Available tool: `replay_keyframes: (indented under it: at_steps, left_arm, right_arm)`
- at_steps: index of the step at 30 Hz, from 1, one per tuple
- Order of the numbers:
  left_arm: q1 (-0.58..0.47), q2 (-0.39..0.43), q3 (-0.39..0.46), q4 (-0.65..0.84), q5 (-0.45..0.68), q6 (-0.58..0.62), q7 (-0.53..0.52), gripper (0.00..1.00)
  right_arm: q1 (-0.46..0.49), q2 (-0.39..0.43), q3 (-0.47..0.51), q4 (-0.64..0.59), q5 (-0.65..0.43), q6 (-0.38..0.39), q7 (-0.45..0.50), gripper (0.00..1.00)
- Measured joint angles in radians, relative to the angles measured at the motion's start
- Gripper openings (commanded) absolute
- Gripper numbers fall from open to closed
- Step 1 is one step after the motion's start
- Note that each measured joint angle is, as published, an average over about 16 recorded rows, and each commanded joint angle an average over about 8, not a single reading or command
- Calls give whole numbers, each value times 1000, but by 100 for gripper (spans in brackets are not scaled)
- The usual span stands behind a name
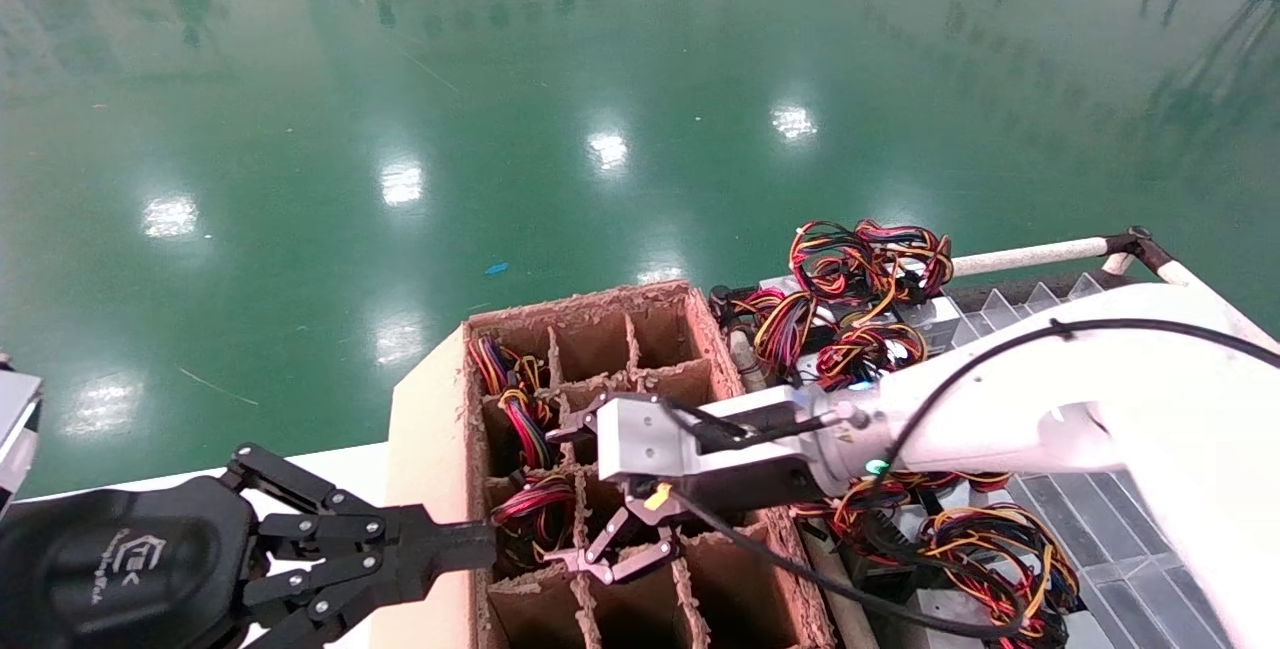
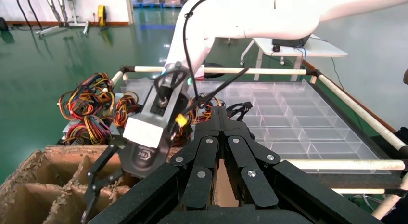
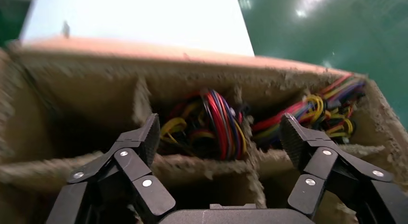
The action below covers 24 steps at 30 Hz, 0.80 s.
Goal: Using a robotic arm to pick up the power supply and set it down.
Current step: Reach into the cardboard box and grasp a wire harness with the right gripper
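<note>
left gripper (image 1: 470, 546) parked; divider (image 3: 248, 142) fronts power supply (image 3: 211, 125).

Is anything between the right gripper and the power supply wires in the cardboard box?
Nothing visible blocks it. The right gripper hangs open over the box, with the red wire bundle of the power supply in its compartment straight ahead. Only the cardboard dividers flank the bundle. The left gripper sits at the box's outer edge.
</note>
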Motion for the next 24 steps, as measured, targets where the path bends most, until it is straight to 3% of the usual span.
replay_keyframes:
  at_steps: [10, 16, 19, 24]
  left_arm:
    - [0, 0, 0, 0, 0, 0, 0, 0]
    - [0, 0, 0, 0, 0, 0, 0, 13]
    - [0, 0, 0, 0, 0, 0, 0, 32]
    - [0, 0, 0, 0, 0, 0, 0, 81]
  right_arm:
    - [40, -48, -25, -75, -29, 44, -72, 0]
    - [48, -55, -36, -95, -25, 54, -88, 0]
    - [48, -57, -43, -101, -21, 58, -90, 0]
    - [49, -58, -54, -106, -15, 61, -91, 0]
